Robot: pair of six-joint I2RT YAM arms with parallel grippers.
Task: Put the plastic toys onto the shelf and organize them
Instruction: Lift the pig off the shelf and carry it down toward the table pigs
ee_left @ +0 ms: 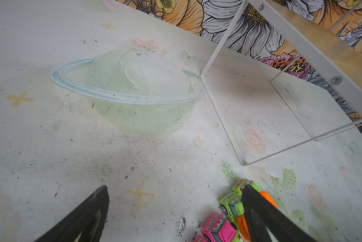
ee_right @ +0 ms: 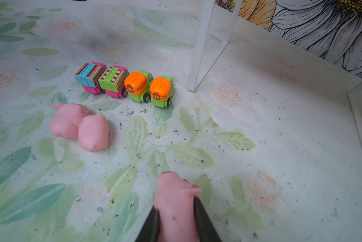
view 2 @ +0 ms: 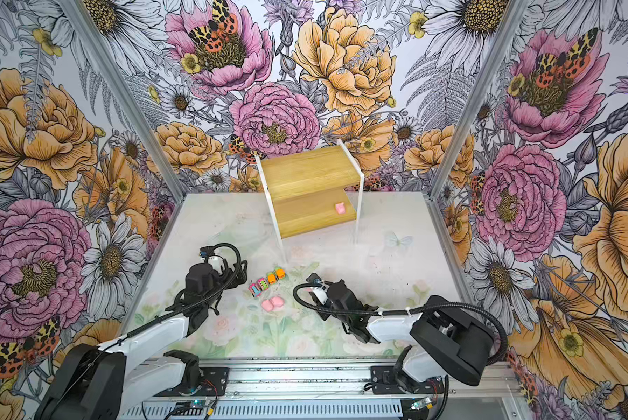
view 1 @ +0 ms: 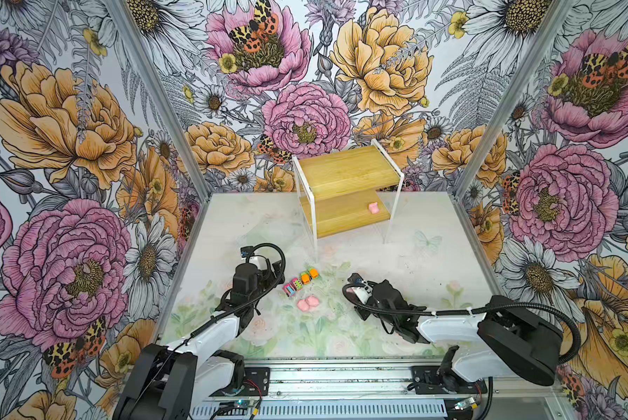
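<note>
Floral wallpaper (view 1: 69, 127) walls in a pale painted desk (view 1: 432, 262). In both top views, the bamboo shelf (view 1: 345, 171) carries one pink pig (view 1: 373, 208) on its lower board. Four cars (view 1: 297, 283) and two pigs (view 1: 303, 305) lie in front of the shelf. Left wrist view: the left claw (ee_left: 175, 187) gapes wide before the shelf. Right wrist view: the right claw (ee_right: 176, 204) clenches a fourth pig (ee_right: 173, 190).
</note>
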